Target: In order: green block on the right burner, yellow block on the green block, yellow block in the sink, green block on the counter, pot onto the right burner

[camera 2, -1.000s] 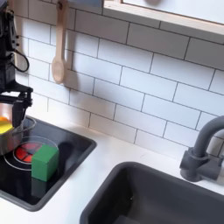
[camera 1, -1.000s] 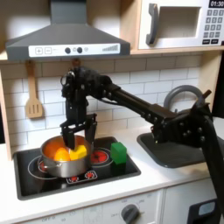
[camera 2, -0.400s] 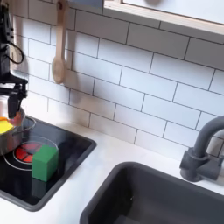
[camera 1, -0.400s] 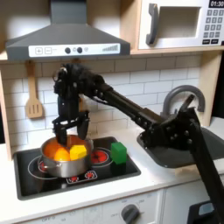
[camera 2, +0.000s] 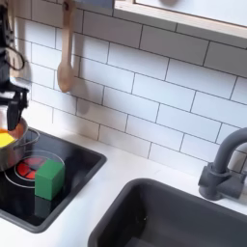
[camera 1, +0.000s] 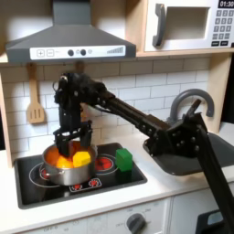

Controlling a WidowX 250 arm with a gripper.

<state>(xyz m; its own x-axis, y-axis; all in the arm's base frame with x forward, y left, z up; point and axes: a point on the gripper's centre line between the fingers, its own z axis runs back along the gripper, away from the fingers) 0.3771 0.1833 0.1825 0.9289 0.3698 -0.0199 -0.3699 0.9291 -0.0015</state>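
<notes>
Cooktop (camera 1: 101, 186): claw (camera 1: 71, 144) over pot (camera 1: 66, 168).

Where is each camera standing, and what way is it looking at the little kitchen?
First exterior view: in front of the toy kitchen, facing the tiled wall; it shows the black arm reaching from the dark grey sink to the shiny steel pot, gripper over it.
Second exterior view: low above the sink, facing the tiled wall, with the stove at the left; the gripper is at the second exterior view's left edge.
Shared: small bright green block, pot, sink.
</notes>
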